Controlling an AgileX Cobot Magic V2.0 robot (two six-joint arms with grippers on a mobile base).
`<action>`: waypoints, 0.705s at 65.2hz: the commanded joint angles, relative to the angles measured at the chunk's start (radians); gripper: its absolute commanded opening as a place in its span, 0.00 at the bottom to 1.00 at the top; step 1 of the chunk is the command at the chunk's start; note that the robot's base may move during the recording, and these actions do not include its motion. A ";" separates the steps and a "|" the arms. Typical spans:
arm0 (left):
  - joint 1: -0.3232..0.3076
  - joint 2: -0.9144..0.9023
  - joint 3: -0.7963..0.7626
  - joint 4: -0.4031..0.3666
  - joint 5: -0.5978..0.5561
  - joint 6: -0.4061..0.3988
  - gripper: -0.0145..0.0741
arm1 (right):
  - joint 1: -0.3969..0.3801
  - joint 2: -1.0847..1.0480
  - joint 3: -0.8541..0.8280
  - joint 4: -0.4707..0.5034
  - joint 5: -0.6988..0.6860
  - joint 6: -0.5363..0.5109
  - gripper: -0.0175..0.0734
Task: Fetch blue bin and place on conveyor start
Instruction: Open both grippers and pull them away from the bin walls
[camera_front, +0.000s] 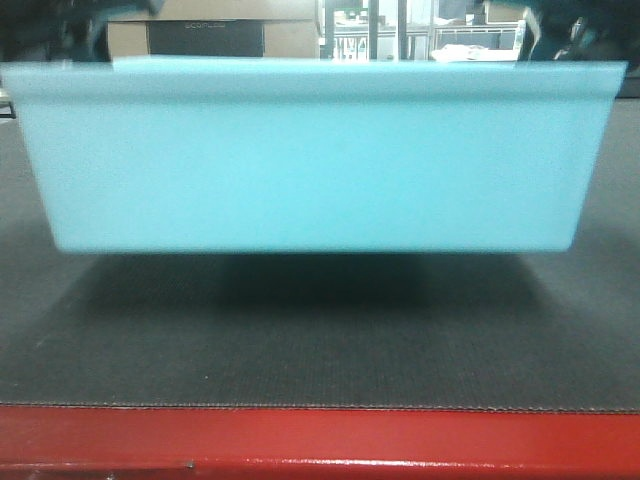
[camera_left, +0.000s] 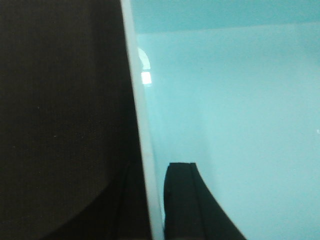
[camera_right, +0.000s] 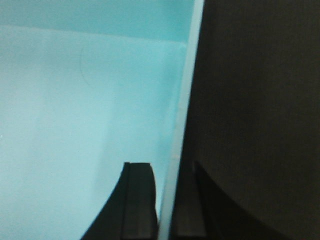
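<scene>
The blue bin (camera_front: 315, 160) spans nearly the whole width, one long side square to the camera. Its thicker rim band runs along the top, and its plain walls taper inward to rounded lower corners. Under it a dark shadow lies on the grey textured conveyor start (camera_front: 320, 350) (whether the base touches the belt or hangs just above it cannot be told), whose glossy red front edge crosses the bottom. Behind the rim, a cardboard box (camera_front: 210, 30) and pale shelving (camera_front: 470, 35) show, blurred.
</scene>
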 joint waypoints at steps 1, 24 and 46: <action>0.042 -0.015 0.047 0.046 -0.108 0.017 0.04 | -0.014 0.023 0.000 -0.067 -0.054 -0.021 0.03; 0.062 0.033 0.053 0.051 -0.124 0.017 0.44 | -0.014 0.059 0.000 -0.067 -0.058 -0.021 0.29; 0.062 0.007 0.016 0.060 -0.035 0.017 0.84 | -0.016 -0.002 -0.016 -0.088 -0.040 -0.021 0.82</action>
